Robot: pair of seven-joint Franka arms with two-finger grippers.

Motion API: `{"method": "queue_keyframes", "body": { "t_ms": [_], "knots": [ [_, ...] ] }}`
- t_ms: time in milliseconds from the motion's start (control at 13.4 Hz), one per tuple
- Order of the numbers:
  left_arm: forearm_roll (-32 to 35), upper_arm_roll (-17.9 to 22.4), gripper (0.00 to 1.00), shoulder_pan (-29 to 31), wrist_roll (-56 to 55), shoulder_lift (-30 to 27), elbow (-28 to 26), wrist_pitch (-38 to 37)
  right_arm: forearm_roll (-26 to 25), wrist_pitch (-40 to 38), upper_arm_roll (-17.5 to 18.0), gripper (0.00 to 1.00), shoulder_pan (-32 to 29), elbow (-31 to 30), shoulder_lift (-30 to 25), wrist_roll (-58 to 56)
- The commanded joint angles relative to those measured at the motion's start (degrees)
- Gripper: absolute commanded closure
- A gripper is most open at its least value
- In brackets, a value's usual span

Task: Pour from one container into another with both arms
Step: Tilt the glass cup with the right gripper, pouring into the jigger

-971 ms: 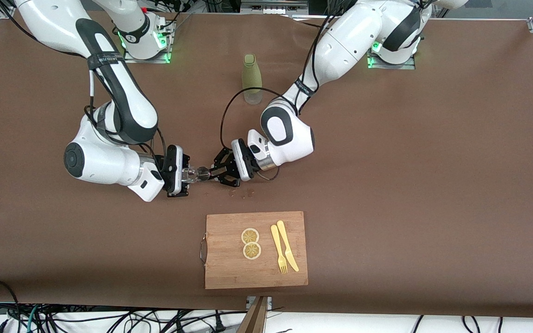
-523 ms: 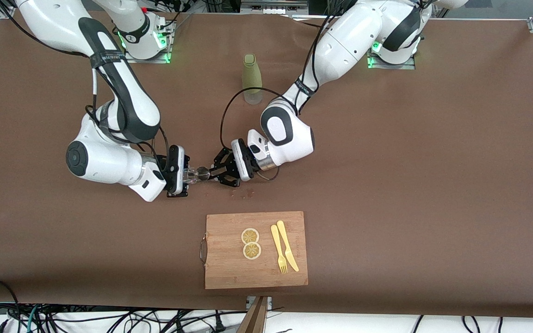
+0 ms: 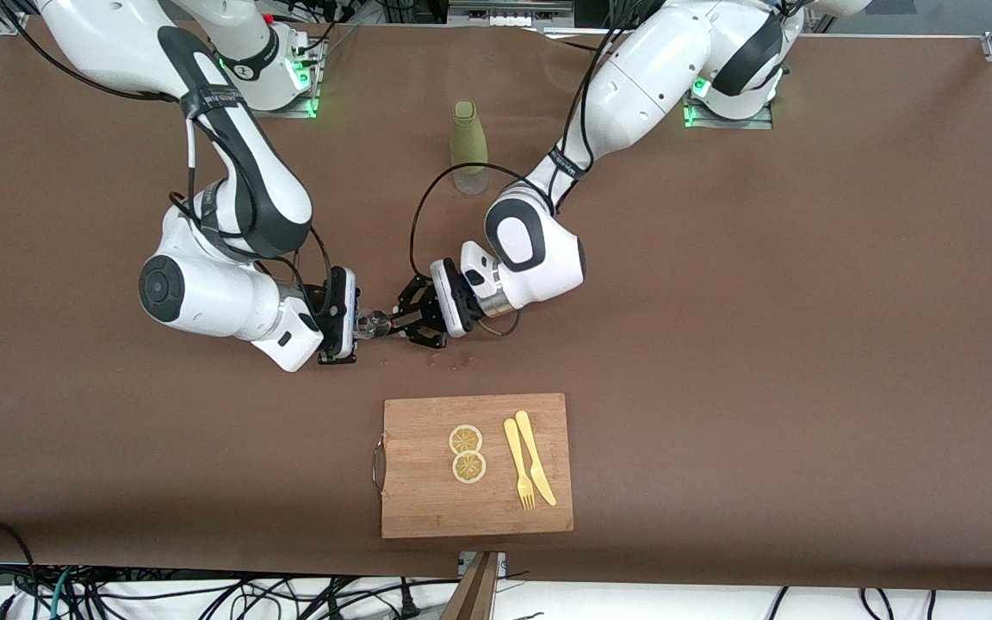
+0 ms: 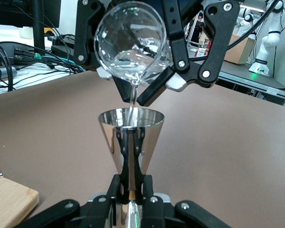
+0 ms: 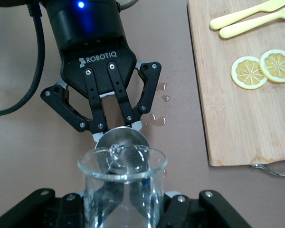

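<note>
the left gripper (image 3: 399, 324) comes in from the left arm's end and hangs over the brown table (image 3: 763, 301) a little farther from the front camera than the cutting board (image 3: 427, 508). its fingers (image 4: 133, 183) are closed tight on the narrow waist of the silver jigger (image 4: 131, 135), which stands upright with its wide round rim facing up. the right gripper (image 3: 356, 325) meets it from the right arm's end, its jaws clamped shut on the small clear glass (image 4: 133, 45). the glass is tipped steeply over the jigger, its lip just above the jigger's rim, and a thin stream of clear liquid (image 4: 133, 97) runs from the glass down into the jigger's upper cone. in the right wrist view the glass (image 5: 122, 187) sits directly above the jigger's rim (image 5: 123, 140), with the left gripper's black linkage fingers (image 5: 126, 107) showing past it. a few small wet drops (image 5: 160, 107) lie on the table between the grippers and the cutting board.

the tall olive-green bottle (image 3: 468, 146) stands upright on the table, well apart from the grippers and farther from the front camera. on the cutting board lie two lemon slices (image 3: 467, 453), touching each other, and beside them a yellow fork (image 3: 518, 465) and a yellow knife (image 3: 535, 456), side by side.
</note>
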Motion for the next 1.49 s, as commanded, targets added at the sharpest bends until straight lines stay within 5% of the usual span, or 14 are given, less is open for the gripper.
{"method": "queue_keyframes", "body": {
  "t_ms": [0,971,1420],
  "knots": [
    [-1.3,0.7,1.0,-0.9,-0.4,1.0,2.3,0.7,-1.7,-0.1,0.5,1.0,-0.2,0.3,-0.6,1.3],
    [-1.3,0.7,1.0,-0.7,-0.2,0.8,2.1,0.5,-4.4,-0.1,0.5,1.0,-0.2,0.3,-0.6,1.4],
    [-1.5,0.6,1.0,-0.6,-0.1,0.5,2.1,0.2,-1.0,0.5,0.6,1.0,-1.2,0.0,-0.2,-0.4]
  ]
}}
